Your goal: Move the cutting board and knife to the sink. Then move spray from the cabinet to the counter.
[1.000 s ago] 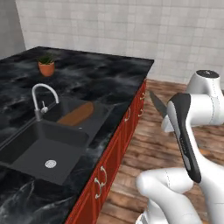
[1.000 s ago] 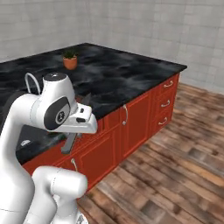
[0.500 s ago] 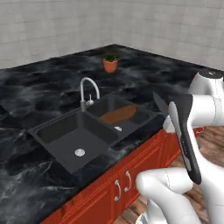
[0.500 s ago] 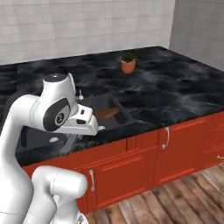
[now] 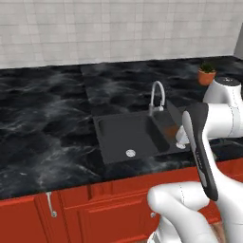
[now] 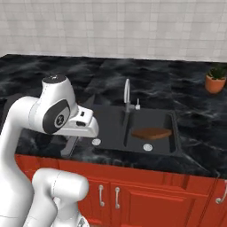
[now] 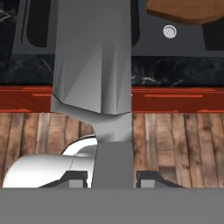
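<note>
My gripper point(image 7: 111, 177) is shut on the knife point(image 7: 94, 65), whose grey length rises up the middle of the hand view from between the fingertips point(image 7: 148, 177). In the right base view the knife point(image 6: 72, 145) hangs at the hand, over the counter's front edge, left of the sink point(image 6: 111, 116). The dark-brown cutting board point(image 6: 150, 133) lies in the sink's right basin, and shows as the cutting board point(image 7: 192, 11) at the top right of the hand view. The black counter point(image 5: 47, 128) runs across both base views. The spray is out of view.
A curved silver faucet point(image 6: 127, 93) stands behind the sink. A potted plant point(image 6: 215, 82) sits at the far right of the counter. Red drawers point(image 6: 133, 195) with short handles front the counter, and wooden floor point(image 7: 183, 144) lies below the hand.
The whole scene has shifted because the base has turned; the sink now lies straight ahead. The knife stays in the shut gripper, and the board has not moved in the basin.
</note>
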You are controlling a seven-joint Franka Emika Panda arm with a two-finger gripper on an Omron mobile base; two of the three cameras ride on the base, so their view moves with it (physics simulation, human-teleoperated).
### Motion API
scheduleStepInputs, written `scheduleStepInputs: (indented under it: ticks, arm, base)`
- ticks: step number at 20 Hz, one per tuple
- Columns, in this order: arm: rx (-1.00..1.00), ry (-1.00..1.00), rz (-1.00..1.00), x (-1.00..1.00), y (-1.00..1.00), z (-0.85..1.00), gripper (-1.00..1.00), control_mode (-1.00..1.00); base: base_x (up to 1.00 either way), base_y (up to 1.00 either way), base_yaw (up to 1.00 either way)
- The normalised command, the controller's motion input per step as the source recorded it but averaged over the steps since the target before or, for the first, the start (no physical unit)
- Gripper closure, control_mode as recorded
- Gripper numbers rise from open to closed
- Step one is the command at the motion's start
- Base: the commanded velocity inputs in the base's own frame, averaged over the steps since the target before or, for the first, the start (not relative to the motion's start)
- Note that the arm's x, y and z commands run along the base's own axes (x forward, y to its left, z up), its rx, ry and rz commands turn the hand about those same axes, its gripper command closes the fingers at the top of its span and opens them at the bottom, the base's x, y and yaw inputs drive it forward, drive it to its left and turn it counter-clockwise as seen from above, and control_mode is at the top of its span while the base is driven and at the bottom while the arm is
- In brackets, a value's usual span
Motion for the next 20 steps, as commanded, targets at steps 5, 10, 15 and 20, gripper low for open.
scheduleStepInputs:
  ticks: [5,10,15,20]
  arm:
    - [0.00,0.00,0.00,0.00,0.00,0.00,1.00,1.00]
    - [0.00,0.00,0.00,0.00,0.00,0.00,1.00,1.00]
    - [0.00,0.00,0.00,0.00,0.00,0.00,1.00,1.00]
    - [0.00,0.00,0.00,0.00,0.00,0.00,1.00,1.00]
  base:
    - [0.10,-0.77,0.50]
    - [0.07,-0.64,0.11]
    - [0.16,-0.21,-0.08]
    - [0.25,0.00,-0.28]
